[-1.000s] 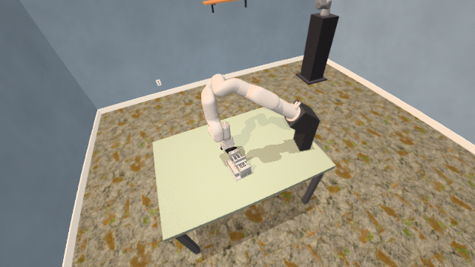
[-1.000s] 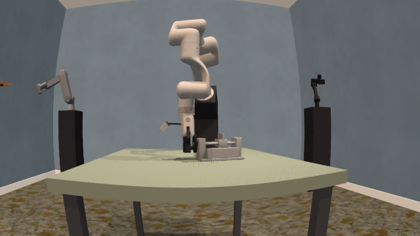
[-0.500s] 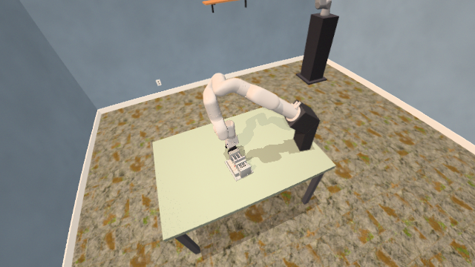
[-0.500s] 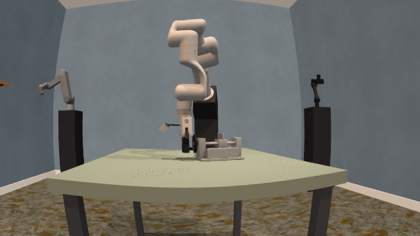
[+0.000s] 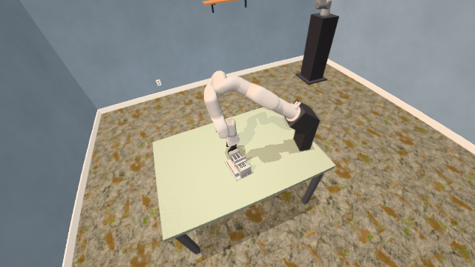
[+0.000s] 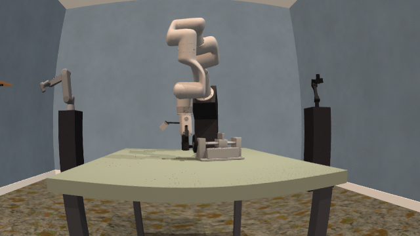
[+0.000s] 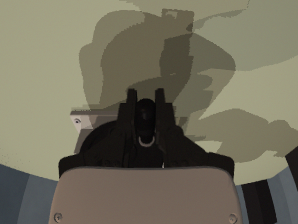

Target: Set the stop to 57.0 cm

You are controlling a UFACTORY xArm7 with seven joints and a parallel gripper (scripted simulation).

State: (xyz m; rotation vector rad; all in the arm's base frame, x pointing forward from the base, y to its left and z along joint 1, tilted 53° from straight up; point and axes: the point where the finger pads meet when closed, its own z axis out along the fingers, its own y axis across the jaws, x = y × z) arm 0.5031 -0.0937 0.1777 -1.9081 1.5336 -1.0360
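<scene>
In the wrist view, the gripper's (image 7: 145, 106) pale housing fills the lower frame. Past it two dark fingers point down at the table (image 7: 47, 43), with a dark rounded knob sitting between them, and a light corner of the fixture (image 7: 80, 120) peeks out on the left. This view alone shows what sits in the jaws, but it hides nearly all of the fixture.

The exterior view gives the side profile the wrist camera lacks. The grey fixture (image 6: 219, 153) stands on the pale green table (image 6: 197, 183), a rod running along its top between two end blocks, with the sliding stop (image 6: 223, 141) partway along that rod. The dark handwheel (image 6: 195, 143) sits at the fixture's left end, and the gripper (image 6: 186, 144) hangs straight down just beside it on the left, touching it. A small tag on a thin stalk juts out to the left of the gripper's body.

The top view shows the layout: the fixture (image 5: 240, 165) lies near the middle of the table (image 5: 193, 196), the gripper (image 5: 232, 149) at its far end, and the white arm (image 5: 223, 96) arching back to a black pedestal (image 5: 306, 127) at the table's right edge. No scale reading can be made out in any view.

The jaws stand nearly closed, pinched on the handwheel's handle.

Beyond the fixture, two black columns flank the table, each carrying a small figure.
</scene>
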